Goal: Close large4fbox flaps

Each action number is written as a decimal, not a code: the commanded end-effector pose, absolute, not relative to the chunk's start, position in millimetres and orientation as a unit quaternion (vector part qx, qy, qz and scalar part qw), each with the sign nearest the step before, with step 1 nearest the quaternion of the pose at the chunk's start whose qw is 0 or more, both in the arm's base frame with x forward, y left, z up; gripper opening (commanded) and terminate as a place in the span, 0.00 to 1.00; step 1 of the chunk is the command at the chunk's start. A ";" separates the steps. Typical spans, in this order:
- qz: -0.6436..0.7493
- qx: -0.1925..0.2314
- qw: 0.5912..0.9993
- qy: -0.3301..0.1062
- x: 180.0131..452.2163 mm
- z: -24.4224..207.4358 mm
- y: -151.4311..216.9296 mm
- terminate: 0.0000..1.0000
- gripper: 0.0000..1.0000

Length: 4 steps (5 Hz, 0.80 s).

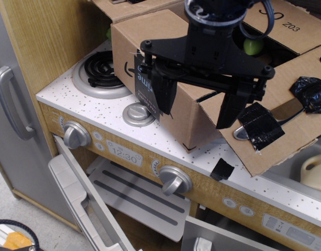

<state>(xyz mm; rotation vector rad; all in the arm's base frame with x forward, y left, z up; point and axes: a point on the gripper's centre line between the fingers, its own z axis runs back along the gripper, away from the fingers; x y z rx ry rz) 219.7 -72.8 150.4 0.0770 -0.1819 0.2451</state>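
The large4fbox [186, 112] is a brown cardboard box on the white toy-stove counter, with a black "prime" tape strip [145, 88] and an arrow logo on its near side. Its flaps are open. The near flap [286, 112] with black tape patches folds outward to the right. The far flap [288, 29], printed "Z03", lies back. Another flap [123, 8] shows at the top left. My black gripper [197, 104] hangs over the box's near top edge, open and empty. One finger [163, 97] is in front of the box side and the other is over the taped flap.
A green ball [253, 47] lies inside the box. A coil burner [100, 70] and a silver disc [138, 114] sit left of the box. Knobs [76, 135] line the stove front above the open oven door [81, 198]. A sink with a cream object [317, 172] is at the right.
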 end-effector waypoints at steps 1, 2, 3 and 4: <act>0.122 0.038 0.988 -0.091 219.7 150.4 -72.8 0.00 1.00; 0.133 0.021 0.985 -0.106 210.2 124.9 -66.9 0.00 1.00; 0.133 0.001 0.984 -0.122 210.8 104.9 -63.8 0.00 1.00; 0.123 -0.025 0.981 -0.149 216.4 90.0 -63.9 0.00 1.00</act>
